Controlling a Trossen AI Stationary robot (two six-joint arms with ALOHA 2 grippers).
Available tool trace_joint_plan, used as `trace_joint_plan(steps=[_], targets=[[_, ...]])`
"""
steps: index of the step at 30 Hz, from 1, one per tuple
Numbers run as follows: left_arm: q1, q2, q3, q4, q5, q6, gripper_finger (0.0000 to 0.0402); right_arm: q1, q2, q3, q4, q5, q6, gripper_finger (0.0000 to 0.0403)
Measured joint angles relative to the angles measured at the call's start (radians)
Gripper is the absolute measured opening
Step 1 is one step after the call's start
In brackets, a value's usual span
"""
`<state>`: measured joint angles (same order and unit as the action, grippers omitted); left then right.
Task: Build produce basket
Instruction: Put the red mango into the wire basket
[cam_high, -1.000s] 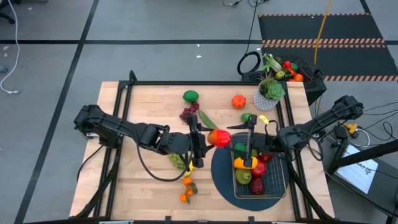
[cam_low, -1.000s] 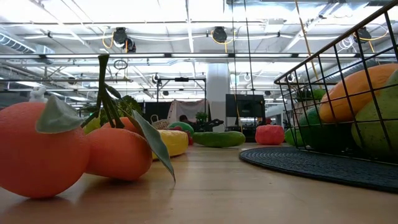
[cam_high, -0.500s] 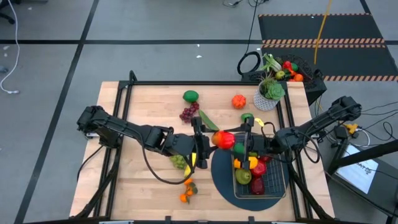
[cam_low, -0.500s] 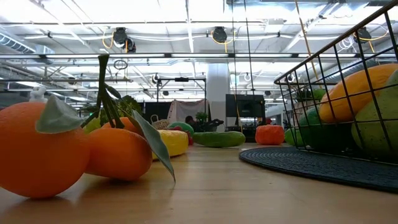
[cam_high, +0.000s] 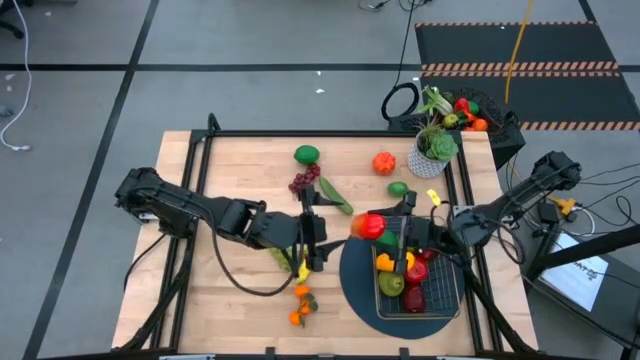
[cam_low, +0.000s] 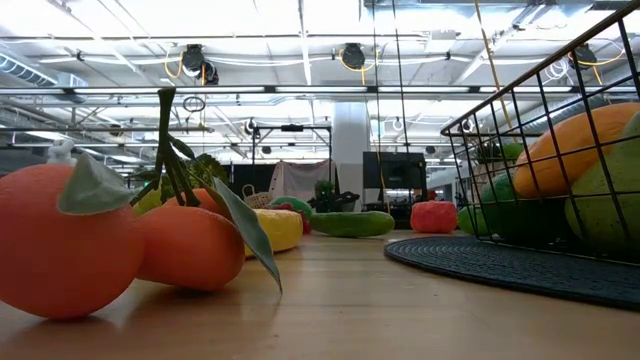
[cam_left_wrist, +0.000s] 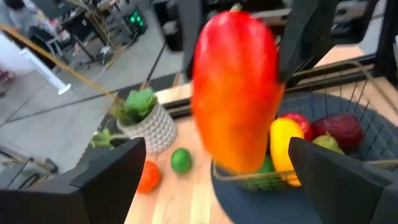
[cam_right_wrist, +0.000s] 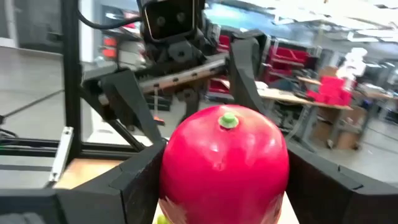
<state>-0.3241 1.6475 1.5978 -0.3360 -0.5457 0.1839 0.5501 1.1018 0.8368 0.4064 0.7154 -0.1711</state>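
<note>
Handoff at the basket (cam_high: 440, 292) edge, right pincer (cam_high: 392, 228) clamped on red-orange fruit (cam_high: 369, 225), left pincer (cam_high: 322, 228) spread apart beside it, fruit's kind hard to tell, tabletop (cam_high: 230, 180) cluttered.

Bare table (cam_high: 225, 165) is left beyond the basket (cam_high: 447, 300), toward the far left corner. The basket's near end is filled with fruit. Its far rim is blocked by the right claw and a red fruit (cam_high: 368, 226) held in it.
</note>
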Motion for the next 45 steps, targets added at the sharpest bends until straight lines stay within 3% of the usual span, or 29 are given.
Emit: trace_joint_plan(steps=[11, 20, 26, 35, 45], targets=[[0.067, -0.025, 0.000, -0.241, 0.004, -0.187, 0.0348, 0.123, -0.020, 0.000, -0.106, 0.073, 0.209, 0.0274], [0.042, -0.027, 0.000, -0.290, 0.004, -0.276, 0.0314, 0.194, -0.085, 0.000, -0.182, 0.172, 0.376, 0.0274], [0.021, -0.026, -0.047, -0.299, 0.007, -0.307, 0.0295, 0.218, -0.166, 0.000, -0.220, 0.175, 0.394, 0.0274], [0.028, -0.026, -0.050, -0.297, 0.006, -0.334, 0.0275, 0.218, -0.240, 0.000, -0.427, 0.174, 0.259, 0.0274], [0.062, -0.026, -0.050, -0.296, 0.005, -0.335, 0.0274, 0.218, -0.238, 0.000, -0.465, 0.174, -0.150, 0.0274]])
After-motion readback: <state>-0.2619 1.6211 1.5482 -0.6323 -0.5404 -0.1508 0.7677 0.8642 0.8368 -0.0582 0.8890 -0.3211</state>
